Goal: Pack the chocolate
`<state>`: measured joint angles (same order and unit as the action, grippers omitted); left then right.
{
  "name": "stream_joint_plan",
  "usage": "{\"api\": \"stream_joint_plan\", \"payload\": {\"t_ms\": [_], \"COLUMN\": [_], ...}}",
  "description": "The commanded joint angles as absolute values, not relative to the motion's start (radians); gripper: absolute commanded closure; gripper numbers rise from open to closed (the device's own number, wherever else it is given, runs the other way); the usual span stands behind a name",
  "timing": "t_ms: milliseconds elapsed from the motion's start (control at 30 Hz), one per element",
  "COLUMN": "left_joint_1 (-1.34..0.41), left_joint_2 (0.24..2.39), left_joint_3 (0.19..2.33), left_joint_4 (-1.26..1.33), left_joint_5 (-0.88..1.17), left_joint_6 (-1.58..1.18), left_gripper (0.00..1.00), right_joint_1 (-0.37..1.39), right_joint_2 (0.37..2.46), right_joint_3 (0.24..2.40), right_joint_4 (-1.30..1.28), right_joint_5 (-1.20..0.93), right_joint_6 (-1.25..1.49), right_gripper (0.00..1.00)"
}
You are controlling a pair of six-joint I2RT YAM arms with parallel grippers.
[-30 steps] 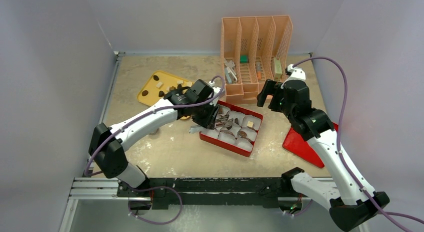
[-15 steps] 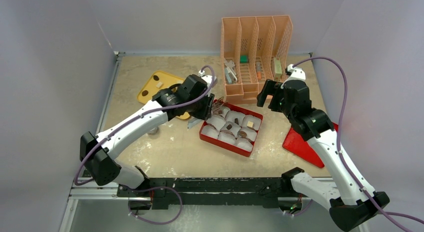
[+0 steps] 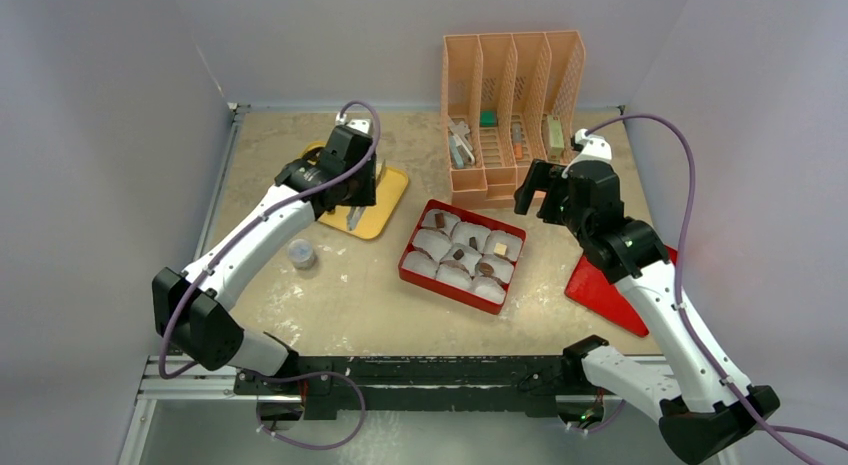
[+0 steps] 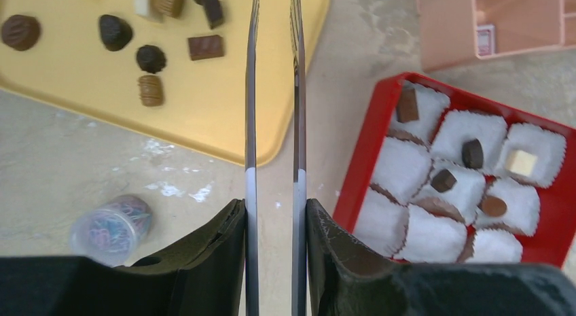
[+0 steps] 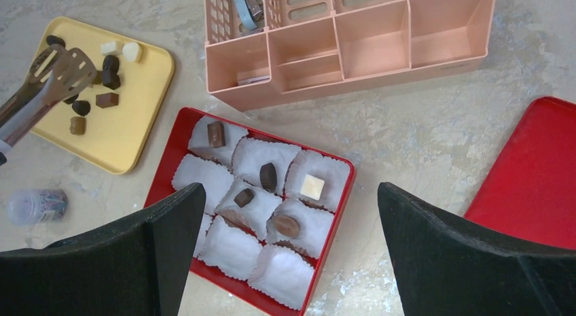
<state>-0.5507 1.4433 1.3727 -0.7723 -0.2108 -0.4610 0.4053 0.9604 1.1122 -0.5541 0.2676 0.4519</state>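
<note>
Swinging away from the red box [image 5: 166,168], the left arm has gone from over its paper cups [image 5: 224,244] a second ago to the far-left yellow tray [image 4: 204,105]. The left gripper [image 4: 274,217] is clamped on a pair of metal tongs [image 5: 51,75], whose tips hang above the tray with nothing visible between them. I take this as a drop-off done and the arm returning for another piece.

The right gripper [image 5: 285,190] has not shifted. It hovers with its jaws spread wide and empty over the far right of the bench [image 3: 350,295], near the pink organiser [image 3: 510,115].

The chocolate [image 4: 151,58] is split between two places. Five pieces sit in the box, one to a white cup: a brown block at the far-left corner, a cream square at the right, and three darker ovals between. The other cups look empty. The rest lies loose on the tray: dark rounds, a ribbed tan piece, a brown bar and white bits.
</note>
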Motion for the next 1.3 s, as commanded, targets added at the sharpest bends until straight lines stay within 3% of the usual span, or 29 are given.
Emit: {"api": "stream_joint_plan", "payload": {"t_ms": [0,1033,1200,1267], "left_joint_1": [-0.514,-0.431,-0.426,-0.426], "left_joint_2": [1.457,1.641,1.663,1.658], "left_joint_3": [1.394,1.330,1.316,1.309], "left_joint_4": [-0.734,-0.605,-0.593,-0.588], "left_joint_5": [-0.301,-0.283,-0.273,-0.272], "left_joint_6": [-0.479,-0.440,-0.436,-0.433], "left_gripper": [0.67,0.65,0.67,0.73], "right_joint_1": [0.402,0.403,0.402,0.402], "right_joint_2": [0.928,0.890,0.890,0.891], "right_joint_3": [1.118,1.108,1.114,1.115], "right_joint_4": [-0.518,-0.533,-0.538,-0.538], "right_joint_5": [0.265,0.272,0.271,0.272], "right_joint_6": [0.442,0.450,0.451,0.450], "right_gripper": [0.01,0.01,0.01,0.01]}}
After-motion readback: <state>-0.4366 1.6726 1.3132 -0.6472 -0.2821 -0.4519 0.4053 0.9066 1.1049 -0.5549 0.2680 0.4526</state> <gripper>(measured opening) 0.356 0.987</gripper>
